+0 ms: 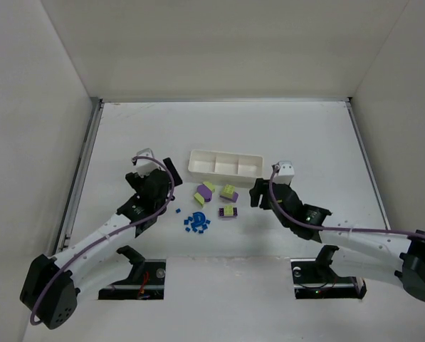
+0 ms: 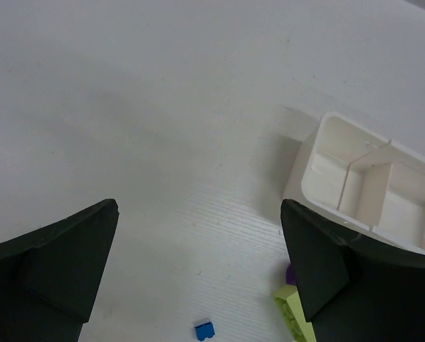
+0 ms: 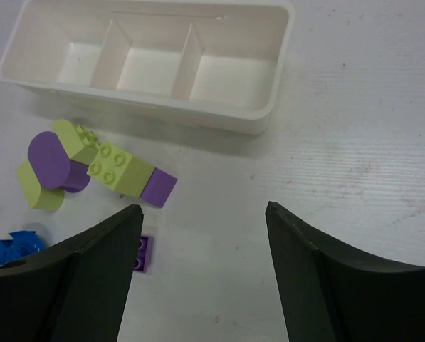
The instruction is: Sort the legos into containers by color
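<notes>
**Two open grippers flank unsorted bricks in front of an empty tray**

Seen from above, a long white tray lies across the middle of the table. It has three compartments side by side, and all three are bare.

The legos lie just in front of the tray, between the two arms. There are three purple and yellow-green clumps: the left clump, the right clump and the near clump. Each looks like two colours stuck together. Closer to the arms is one blue heap of roughly ten tiny pieces, too small to count for certain. One stray blue piece lies just to its left.

The left gripper hangs to the left of the bricks with its jaws spread wide and nothing between them. The right gripper hangs to their right, also spread and empty.

Nothing is sorted yet, so the step in hand appears to be the first pick.
- The right gripper looks best placed for the right clump.
- It should come down astride the smooth side faces rather than the studs, and keep clear of the left clump close by.
- Because the colours are joined, the left gripper will probably have to hold one half while the other is pulled free.
- Each colour should go to one compartment and stay there.
- The blue pieces are best taken from the edge of the heap.
</notes>
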`<state>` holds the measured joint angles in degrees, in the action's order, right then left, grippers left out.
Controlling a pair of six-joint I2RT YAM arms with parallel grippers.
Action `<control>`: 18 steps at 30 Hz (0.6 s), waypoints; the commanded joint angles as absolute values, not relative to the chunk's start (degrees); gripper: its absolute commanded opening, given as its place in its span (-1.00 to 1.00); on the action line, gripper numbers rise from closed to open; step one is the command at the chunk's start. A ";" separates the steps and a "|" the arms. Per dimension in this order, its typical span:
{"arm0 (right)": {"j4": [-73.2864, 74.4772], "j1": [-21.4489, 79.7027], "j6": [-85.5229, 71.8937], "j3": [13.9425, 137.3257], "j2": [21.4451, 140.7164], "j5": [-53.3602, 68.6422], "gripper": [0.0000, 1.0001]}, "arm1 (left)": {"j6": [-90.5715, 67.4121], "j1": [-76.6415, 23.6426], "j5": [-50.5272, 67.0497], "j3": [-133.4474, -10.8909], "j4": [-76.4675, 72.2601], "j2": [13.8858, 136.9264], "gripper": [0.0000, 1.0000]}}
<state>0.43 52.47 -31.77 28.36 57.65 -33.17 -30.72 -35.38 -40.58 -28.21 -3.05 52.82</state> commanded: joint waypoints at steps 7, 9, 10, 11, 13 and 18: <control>6.84 55.41 -35.24 33.83 59.85 -33.05 -0.50 | -30.85 -33.97 -43.06 -27.95 -7.12 47.90 1.00; 9.22 56.55 -36.82 35.59 61.69 -32.96 -0.71 | -31.11 -34.14 -43.59 -27.69 -7.21 47.03 1.00; 10.45 57.51 -37.44 36.55 62.74 -32.87 -0.78 | -31.55 -34.67 -42.90 -27.77 -6.95 46.33 1.00; 11.59 58.74 -38.05 37.61 63.97 -32.87 -0.82 | -32.07 -35.28 -42.19 -28.38 -6.07 46.06 1.00; 13.35 61.73 -39.37 39.72 66.52 -33.57 -0.83 | -32.96 -37.12 -42.10 -29.53 -3.88 45.79 1.00; 13.89 67.71 -40.96 43.68 73.64 -35.42 -0.12 | -29.44 -38.71 -42.10 -29.63 -2.63 44.48 -0.19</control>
<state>11.86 65.39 -39.35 40.23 71.02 -33.52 -30.83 -38.20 -41.28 -28.16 -3.20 46.52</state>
